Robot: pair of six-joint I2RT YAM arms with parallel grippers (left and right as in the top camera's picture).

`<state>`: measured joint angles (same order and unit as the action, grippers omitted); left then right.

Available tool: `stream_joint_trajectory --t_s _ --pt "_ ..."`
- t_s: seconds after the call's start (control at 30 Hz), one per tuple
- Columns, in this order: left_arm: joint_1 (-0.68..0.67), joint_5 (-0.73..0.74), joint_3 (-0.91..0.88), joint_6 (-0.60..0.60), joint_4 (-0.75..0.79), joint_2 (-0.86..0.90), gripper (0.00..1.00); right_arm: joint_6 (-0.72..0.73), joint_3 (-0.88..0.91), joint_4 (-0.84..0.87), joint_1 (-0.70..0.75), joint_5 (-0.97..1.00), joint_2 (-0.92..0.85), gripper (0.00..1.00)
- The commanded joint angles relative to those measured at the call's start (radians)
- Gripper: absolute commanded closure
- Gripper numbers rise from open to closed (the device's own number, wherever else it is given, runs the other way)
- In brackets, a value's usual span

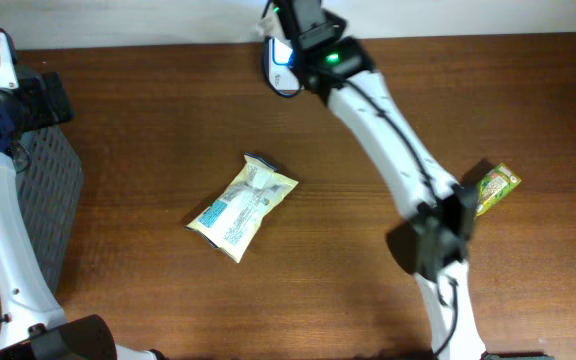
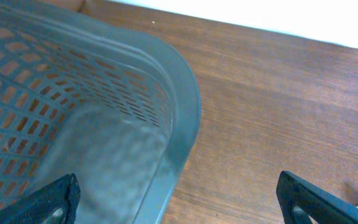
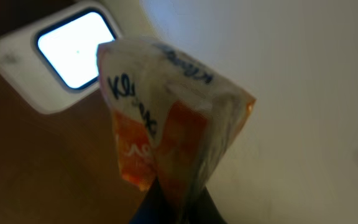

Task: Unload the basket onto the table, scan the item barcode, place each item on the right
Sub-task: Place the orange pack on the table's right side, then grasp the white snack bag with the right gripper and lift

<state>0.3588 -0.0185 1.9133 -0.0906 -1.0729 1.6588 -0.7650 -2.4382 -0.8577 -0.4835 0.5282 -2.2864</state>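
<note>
Up by the far edge of the table (image 1: 138,110), our right gripper (image 3: 174,204) has its fingers pinched tight on the bottom end of the tissue pack (image 3: 166,118). The pack sticks up in front of the scanner (image 3: 64,59), close to its bright window. We cannot tell if they touch.

We think the pack is very light and soft. It looks squishy, and its smooth wrapper could slip or crumple. So a hold on one thin end seems best to us, since that leaves the printed sides free to show. We cannot see a barcode from here.

Our left gripper (image 2: 178,186) hangs over the rim of the gray basket (image 2: 104,81), with its fingers wide apart and nothing in them.

The table is brown wood, smooth and flat. A white and blue packet (image 1: 243,207) lies in the middle, and a green packet (image 1: 498,186) lies beside our right arm. Behind the table we see what looks like a pale wall.
</note>
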Motion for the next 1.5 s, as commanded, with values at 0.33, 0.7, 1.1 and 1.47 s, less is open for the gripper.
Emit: stream_joint_trajectory --t_s 0.33,0.7,1.1,1.47 --pt "0.004 -0.004 0.006 -0.016 0.002 -0.017 0.01 1.106 0.203 -0.836 0.346 -0.315 0.072 0.96" --pt "0.004 -0.004 0.006 -0.016 0.002 -0.017 0.01 1.014 0.64 -0.583 0.598 -0.427 0.075 0.01" --pt "0.004 -0.004 0.006 -0.016 0.002 -0.017 0.01 0.955 0.457 -0.43 0.302 -0.911 0.072 0.01" --pt "0.004 -0.004 0.006 -0.016 0.002 -0.017 0.01 0.638 0.507 -0.198 -0.095 -0.962 0.071 0.21"
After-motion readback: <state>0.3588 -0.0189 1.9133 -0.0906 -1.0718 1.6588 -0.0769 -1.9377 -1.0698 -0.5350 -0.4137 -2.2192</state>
